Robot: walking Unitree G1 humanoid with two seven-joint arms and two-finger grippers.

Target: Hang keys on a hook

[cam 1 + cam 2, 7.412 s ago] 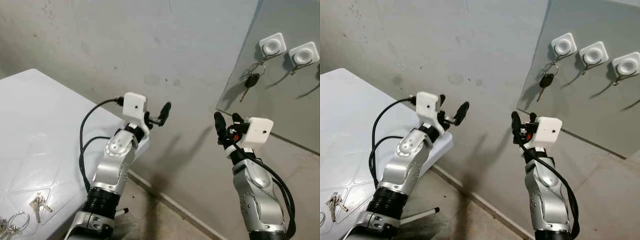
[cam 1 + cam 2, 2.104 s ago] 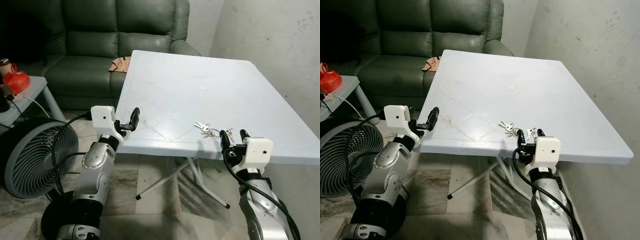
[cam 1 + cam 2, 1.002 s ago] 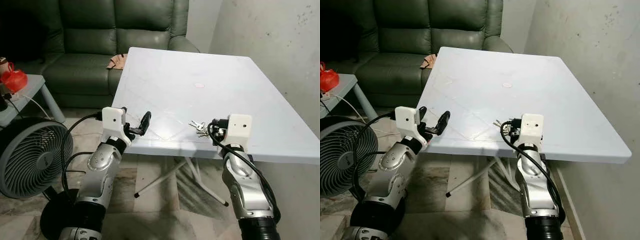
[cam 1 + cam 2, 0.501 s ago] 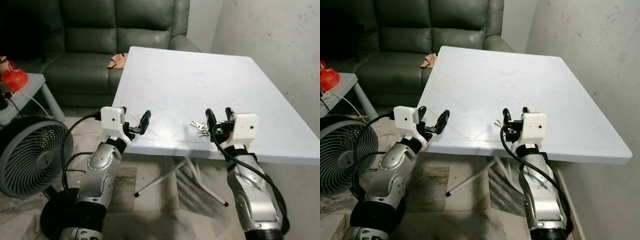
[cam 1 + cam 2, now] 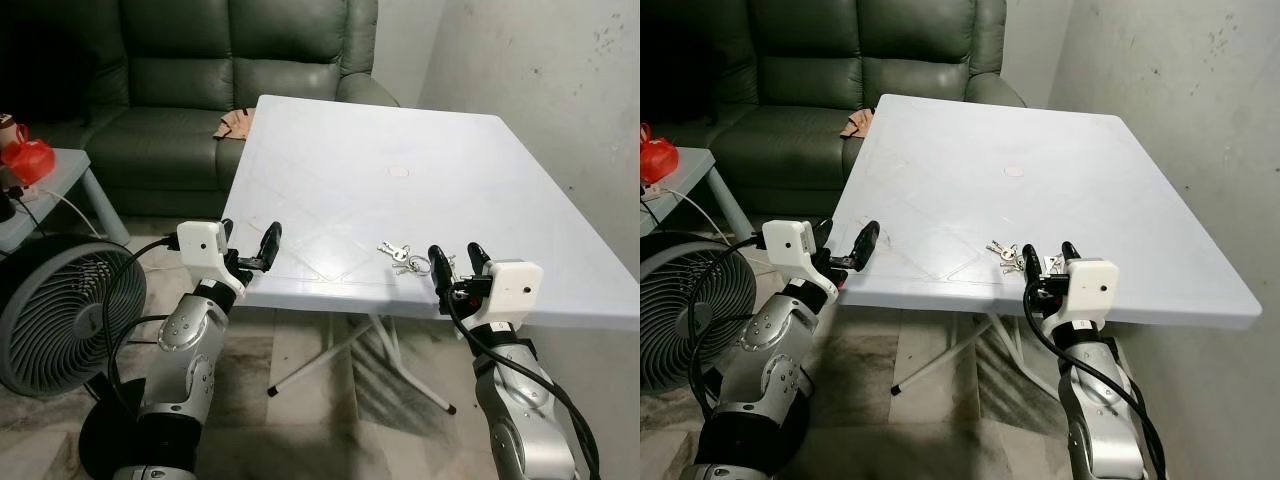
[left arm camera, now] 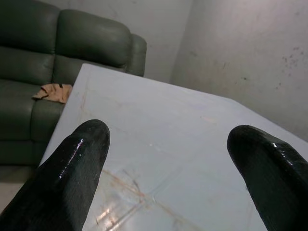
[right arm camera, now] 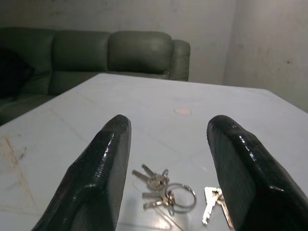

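The left end effector (image 5: 250, 246) hovers with its two black fingers spread wide and nothing between them, just off the near left corner of the white bench (image 5: 330, 160), touching nothing; its silver forearm rises from below with the wrist camera box on top and a black cable looping out behind. Well to its left a round fan (image 5: 55, 315) stands on the floor, with a small side table (image 5: 60, 175) carrying a red object (image 5: 25, 158) beyond that, and a dark green sofa (image 5: 230, 60) lies ahead of it past the bench's far edge. Farther right, the right end effector (image 5: 452, 265) is also wide open and empty, poised at the bench's near edge. The keys (image 7: 166, 192) lie on the benchtop just ahead of its fingertips, a ring with a small bunch, and a second pair of keys (image 7: 214, 202) just beside them, untouched. A bare grey wall (image 5: 560, 90) stands to its right. The right forearm comes up from below, wrist raised.
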